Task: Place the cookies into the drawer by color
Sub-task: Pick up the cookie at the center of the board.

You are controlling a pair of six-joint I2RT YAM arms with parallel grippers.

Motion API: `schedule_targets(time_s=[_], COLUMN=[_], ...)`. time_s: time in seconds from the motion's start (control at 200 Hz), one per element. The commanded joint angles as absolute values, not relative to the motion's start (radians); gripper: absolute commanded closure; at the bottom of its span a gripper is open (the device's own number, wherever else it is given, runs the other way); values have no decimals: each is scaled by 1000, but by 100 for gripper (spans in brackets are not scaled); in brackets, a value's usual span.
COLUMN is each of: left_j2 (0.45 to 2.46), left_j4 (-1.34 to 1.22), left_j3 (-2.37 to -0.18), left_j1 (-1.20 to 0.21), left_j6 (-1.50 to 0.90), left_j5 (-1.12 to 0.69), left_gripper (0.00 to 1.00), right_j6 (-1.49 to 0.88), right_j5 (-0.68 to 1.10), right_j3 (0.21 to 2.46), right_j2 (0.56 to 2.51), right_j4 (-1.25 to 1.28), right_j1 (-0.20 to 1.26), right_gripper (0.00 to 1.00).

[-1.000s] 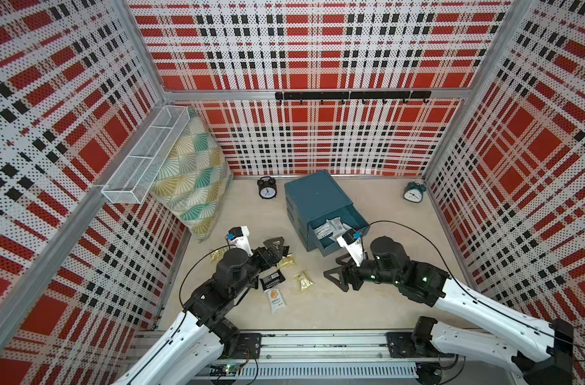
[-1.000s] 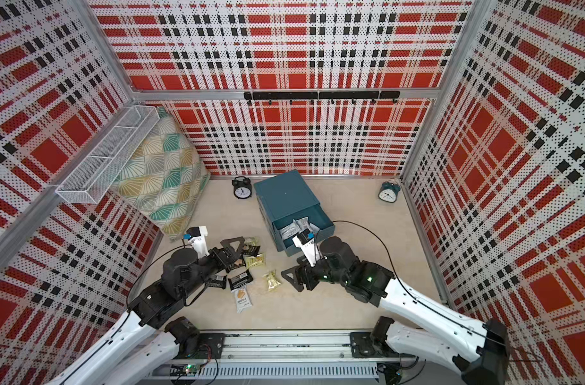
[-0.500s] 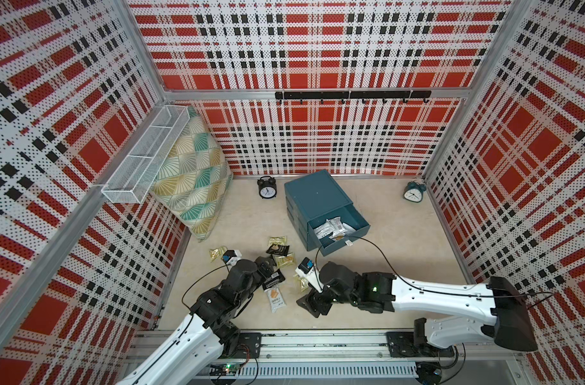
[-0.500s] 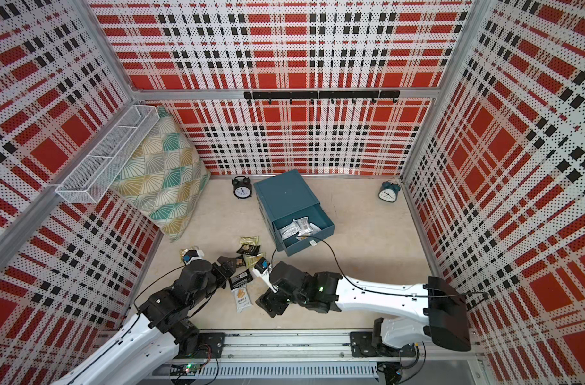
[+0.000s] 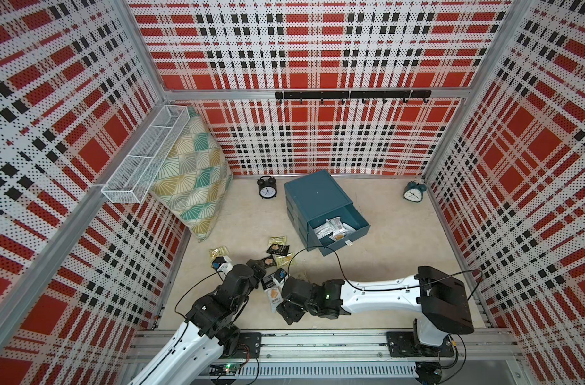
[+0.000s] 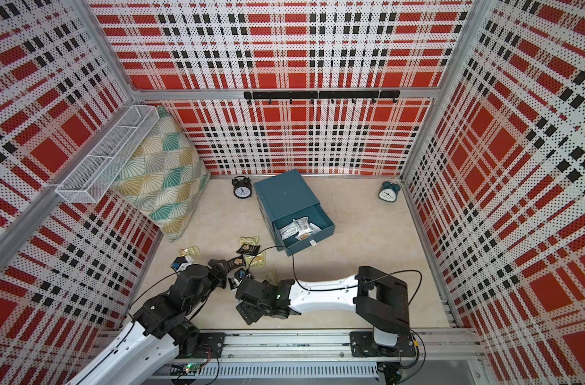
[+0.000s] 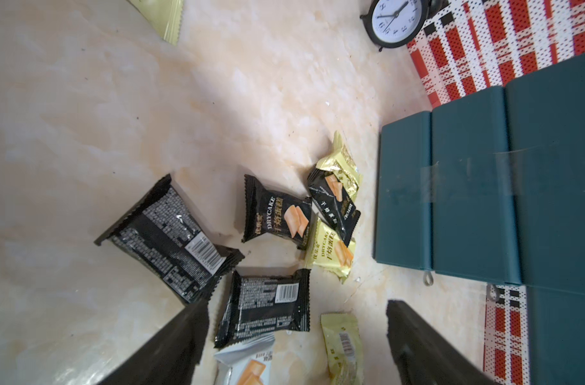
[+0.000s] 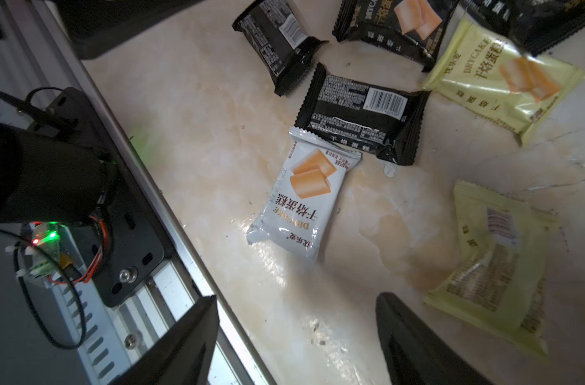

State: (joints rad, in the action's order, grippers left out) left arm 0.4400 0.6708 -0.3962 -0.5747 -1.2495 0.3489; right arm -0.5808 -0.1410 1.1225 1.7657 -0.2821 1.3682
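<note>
Cookies (image 8: 301,200) show barcodes only in wrist views; left hand (image 7: 294,305) and right hand (image 8: 296,296) gape, empty.

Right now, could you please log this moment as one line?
left tool: open, empty | right tool: open, empty, near white packet | drawer: open, white packets inside | black packets, yellow packets: on table
</note>
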Motion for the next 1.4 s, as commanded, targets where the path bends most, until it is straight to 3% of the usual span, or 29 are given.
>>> schedule_targets(time_s=[0.0,0.676,0.962,1.258,1.393], left_j2=[383,168,181,193,202], left_j4=[695,687,681,655,638], left_j3=[-448,-511,-509,-495,-488], left_j1=[-568,-569,-569,-569,-569], left_j6=[-1233,-1118,-1117,-1107,-1105], left_j5=[394,393,387,353,332], left_gripper=[11,10,9,9,9], right_j6=[-655,-742,-773,-761,-750], right_j5=[-189,-276,-365,-359,-357], right_j3=[1181,1431,1447,1374,1331], right_j2=[1822,2075,2107,2034,1981], right_j4=[-293,-475,-564,-506,-471], right_j1=[1381,1388,1388,1388,1388], right_gripper=[18,23,31,50,51])
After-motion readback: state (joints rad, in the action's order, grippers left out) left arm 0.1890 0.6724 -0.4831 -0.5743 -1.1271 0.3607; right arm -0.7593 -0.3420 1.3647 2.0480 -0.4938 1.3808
